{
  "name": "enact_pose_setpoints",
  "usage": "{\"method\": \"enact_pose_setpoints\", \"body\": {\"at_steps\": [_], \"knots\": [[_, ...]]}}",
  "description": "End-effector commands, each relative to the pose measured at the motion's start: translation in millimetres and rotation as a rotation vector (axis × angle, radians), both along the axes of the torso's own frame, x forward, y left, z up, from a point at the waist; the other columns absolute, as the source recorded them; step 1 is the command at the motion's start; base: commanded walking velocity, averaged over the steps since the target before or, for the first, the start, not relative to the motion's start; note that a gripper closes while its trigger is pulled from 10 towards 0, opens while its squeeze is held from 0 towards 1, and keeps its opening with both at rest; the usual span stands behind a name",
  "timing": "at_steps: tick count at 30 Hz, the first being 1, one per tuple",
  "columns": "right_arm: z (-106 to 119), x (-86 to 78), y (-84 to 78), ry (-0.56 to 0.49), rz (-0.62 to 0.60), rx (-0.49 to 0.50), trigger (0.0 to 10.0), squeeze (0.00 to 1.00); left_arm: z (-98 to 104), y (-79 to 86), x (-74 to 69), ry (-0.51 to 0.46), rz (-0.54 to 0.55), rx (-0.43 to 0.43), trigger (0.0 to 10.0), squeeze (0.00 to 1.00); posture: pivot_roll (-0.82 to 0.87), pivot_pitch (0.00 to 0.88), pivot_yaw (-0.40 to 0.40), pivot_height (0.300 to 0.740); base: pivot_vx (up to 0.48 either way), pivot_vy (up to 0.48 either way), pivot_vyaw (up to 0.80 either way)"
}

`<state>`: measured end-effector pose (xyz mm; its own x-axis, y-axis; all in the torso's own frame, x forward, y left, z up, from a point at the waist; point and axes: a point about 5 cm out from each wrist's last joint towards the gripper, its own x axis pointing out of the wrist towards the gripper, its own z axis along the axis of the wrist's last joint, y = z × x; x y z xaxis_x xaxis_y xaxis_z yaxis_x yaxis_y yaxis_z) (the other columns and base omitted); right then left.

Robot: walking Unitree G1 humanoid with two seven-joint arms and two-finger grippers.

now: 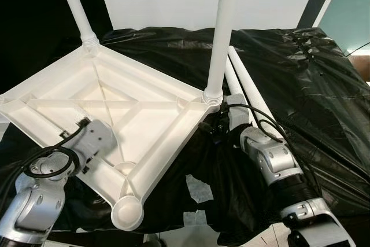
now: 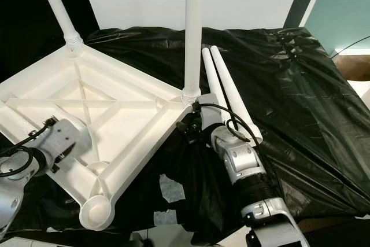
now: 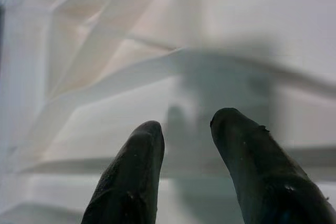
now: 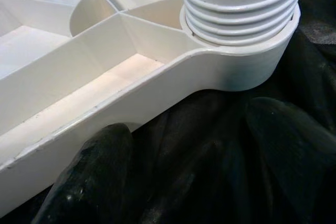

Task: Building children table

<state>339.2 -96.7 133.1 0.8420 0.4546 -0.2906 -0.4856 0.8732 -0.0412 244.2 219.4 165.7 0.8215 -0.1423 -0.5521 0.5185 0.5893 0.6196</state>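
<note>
Upturned tabletop [image 1: 115, 114], 2 legs [image 1: 219, 33] apparently fitted.

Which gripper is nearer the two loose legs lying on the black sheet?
Right. The right gripper sits at the tabletop corner beside the screwed-in leg, right next to the loose legs. The left gripper is over the tabletop's underside, farther away.

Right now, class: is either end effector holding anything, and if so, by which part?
Nothing is held. The left end effector hovers open over the tabletop's ribbed underside; the right end effector rests open on the black sheet beside the corner socket.
</note>
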Motion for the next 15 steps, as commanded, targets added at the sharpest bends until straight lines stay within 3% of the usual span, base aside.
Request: {"method": "enact_pose_setpoints", "body": {"at_steps": [1,6,11,13,15], "knots": [[0,3.5,2.6,0.000,0.015,0.002,10.0,0.00,-9,-9.8,-11.1,0.124,-0.093,-0.045,10.0,0.00,0.16,0.063,-0.010,0.740,0.000,0.000,0.00],[0,7.6,2.0,-0.002,0.023,-0.009,10.0,0.00,-15,-21.3,-23.6,0.218,-0.188,-0.072,10.0,0.00,0.16,0.059,-0.011,0.740,0.000,0.000,0.00],[0,9.4,1.6,-0.001,0.023,-0.012,10.0,0.00,-18,-27.6,-28.3,0.252,-0.225,-0.089,10.0,0.00,0.16,0.057,-0.010,0.740,0.000,0.000,0.00],[0,15.6,3.2,-0.008,0.035,-0.004,10.0,0.00,-20,-50.7,-35.9,0.303,-0.317,-0.183,10.0,0.00,0.15,0.049,-0.007,0.740,0.000,0.000,0.00],[0,15.6,3.2,-0.008,0.035,-0.004,10.0,0.00,-20,-50.7,-35.9,0.303,-0.317,-0.183,10.0,0.00,0.15,0.049,-0.007,0.740,0.000,0.000,0.00]]}}
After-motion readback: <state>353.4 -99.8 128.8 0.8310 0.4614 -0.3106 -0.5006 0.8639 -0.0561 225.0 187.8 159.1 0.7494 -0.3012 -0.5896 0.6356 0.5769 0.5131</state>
